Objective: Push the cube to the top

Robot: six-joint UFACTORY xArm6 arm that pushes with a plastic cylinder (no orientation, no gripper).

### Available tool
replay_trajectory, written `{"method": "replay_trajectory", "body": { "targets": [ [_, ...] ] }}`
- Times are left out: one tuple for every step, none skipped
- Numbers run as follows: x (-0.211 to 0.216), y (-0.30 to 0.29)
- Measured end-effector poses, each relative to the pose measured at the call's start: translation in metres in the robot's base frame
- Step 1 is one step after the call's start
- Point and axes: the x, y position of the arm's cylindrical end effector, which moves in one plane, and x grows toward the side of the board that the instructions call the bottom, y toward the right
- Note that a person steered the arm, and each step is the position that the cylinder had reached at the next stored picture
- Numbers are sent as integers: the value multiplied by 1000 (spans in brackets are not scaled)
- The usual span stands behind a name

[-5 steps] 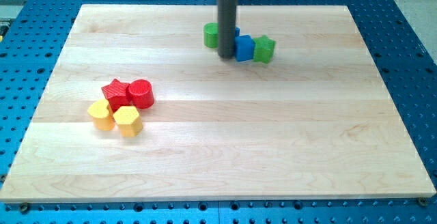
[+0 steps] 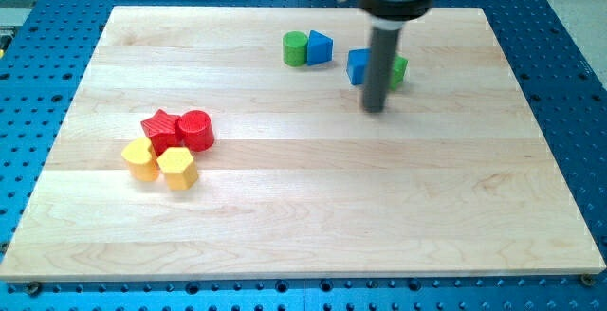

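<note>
worktop point(image 2: 285, 207): pale wooden board; the cube has free run toward the view's top.
end effector: a bare rod with no jaws, grasping nothing; my tip point(image 2: 375, 109) sits just below the blue cube point(image 2: 358, 66).
blue cube: upper right of centre, partly hidden by the rod, green block point(image 2: 399, 69) just beside it.
advice: I judge a straight upward push through the cube's middle best, keeping clear of the green block.

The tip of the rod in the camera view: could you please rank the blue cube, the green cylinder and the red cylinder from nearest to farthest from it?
Measured from my tip:
1. Blue cube, just above the tip, toward the view's top.
2. Green cylinder, farther up and to the view's left.
3. Red cylinder, far off at the view's left.
</note>
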Motion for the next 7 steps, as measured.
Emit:
{"method": "replay_trajectory", "body": {
  "targets": [
    [-21, 27],
    [-22, 18],
    [-22, 7],
    [-22, 2],
    [-25, 1],
    [-2, -34],
    [11, -51]
  ]
}}
